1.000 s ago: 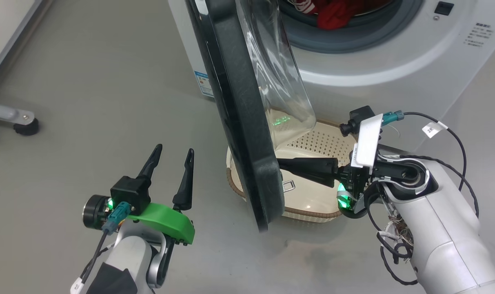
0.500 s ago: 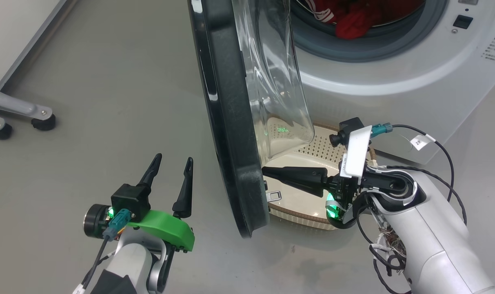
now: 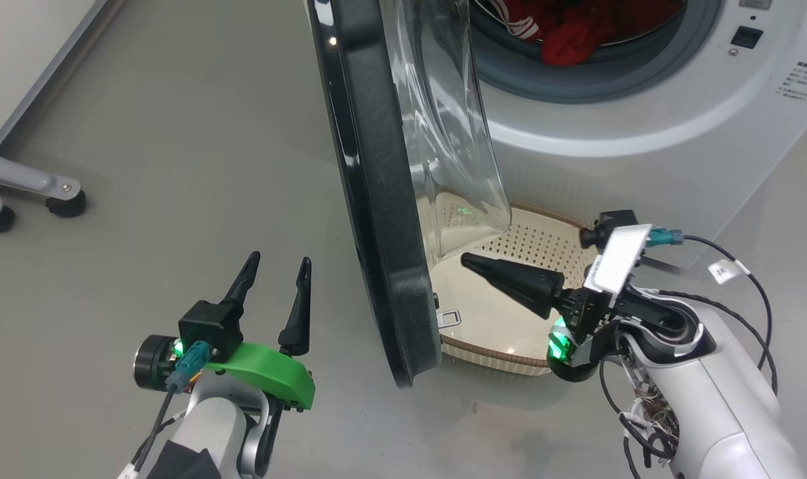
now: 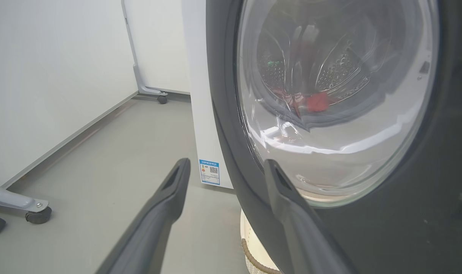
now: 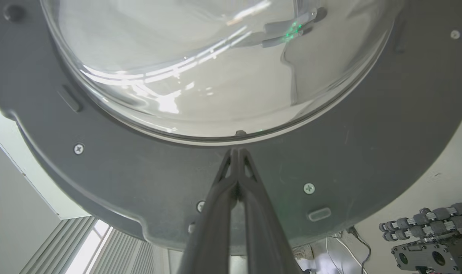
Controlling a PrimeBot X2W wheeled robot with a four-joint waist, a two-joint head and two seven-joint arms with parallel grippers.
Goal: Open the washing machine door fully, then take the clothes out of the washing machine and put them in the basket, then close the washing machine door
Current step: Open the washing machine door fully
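The washing machine door stands partly open and edge-on, its black rim toward me and its glass bowl facing the white washing machine. Red clothes lie in the drum. The cream basket sits on the floor under the door. My right gripper is shut on nothing. It points at the door's inner face, a short gap away, above the basket. In the right wrist view its closed tips aim at the rim just below the glass. My left gripper is open, left of the door's outer face.
A grey wheeled frame leg stands on the floor at the far left beside a white wall. Open grey floor lies between it and the door. A blue sticker marks the machine's side panel.
The right gripper, whose tip was against the door's inner face, has drawn back to the right and now stands apart from it. The head camera shifted early on. The left gripper has stayed put.
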